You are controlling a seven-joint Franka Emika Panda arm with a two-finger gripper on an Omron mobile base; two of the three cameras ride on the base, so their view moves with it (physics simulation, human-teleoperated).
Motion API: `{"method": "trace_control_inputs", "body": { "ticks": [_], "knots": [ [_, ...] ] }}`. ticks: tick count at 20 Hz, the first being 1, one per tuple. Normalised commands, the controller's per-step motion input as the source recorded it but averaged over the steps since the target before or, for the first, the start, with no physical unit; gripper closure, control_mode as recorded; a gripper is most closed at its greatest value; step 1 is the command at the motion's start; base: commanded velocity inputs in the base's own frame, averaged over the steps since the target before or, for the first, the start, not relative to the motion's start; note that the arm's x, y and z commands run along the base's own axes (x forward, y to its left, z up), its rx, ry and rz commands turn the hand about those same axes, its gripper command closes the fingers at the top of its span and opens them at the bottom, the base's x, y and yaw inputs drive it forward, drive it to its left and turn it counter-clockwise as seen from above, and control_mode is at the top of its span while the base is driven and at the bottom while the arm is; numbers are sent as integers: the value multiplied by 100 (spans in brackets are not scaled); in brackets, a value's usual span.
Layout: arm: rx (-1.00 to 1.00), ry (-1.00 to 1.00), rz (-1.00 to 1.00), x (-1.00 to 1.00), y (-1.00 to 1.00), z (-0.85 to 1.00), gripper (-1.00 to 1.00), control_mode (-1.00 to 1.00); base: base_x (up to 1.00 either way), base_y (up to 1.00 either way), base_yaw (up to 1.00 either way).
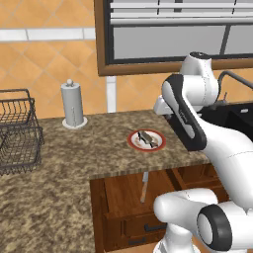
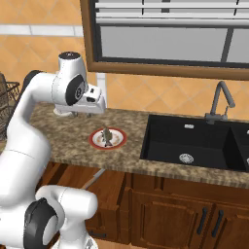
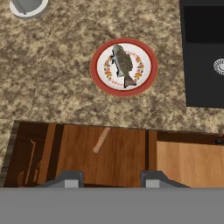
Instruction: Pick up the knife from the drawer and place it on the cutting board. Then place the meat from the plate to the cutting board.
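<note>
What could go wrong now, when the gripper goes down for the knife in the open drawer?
1. The knife lies flat on the floor of the drawer, slanted, so the fingers may slip off it unless the gripper turns to match.
2. It lies near the counter edge, so the hand might bump the edge while descending.
3. No cutting board shows nearby, so placing may need a long carry.

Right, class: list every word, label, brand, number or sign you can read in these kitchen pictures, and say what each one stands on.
None: no readable text stands on anything here.
The small round white plate with a red rim carries only coloured dots, no letters.
The wide reddish-brown wooden drawer, the slim knife with a tan handle and the speckled brown stone counter are unmarked.
</note>
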Motion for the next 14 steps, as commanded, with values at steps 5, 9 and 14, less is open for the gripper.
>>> {"method": "trace_control_inputs", "body": {
  "ticks": [5, 9, 14],
  "knots": [
    [0, 0, 0, -28, 1, -4, -100, -100, 0, 0, 0],
    [0, 0, 0, -72, 0, -16, -100, -100, 0, 0, 0],
    [4, 2, 3, -48, -3, -17, -100, -100, 0, 0, 0]
  ]
}}
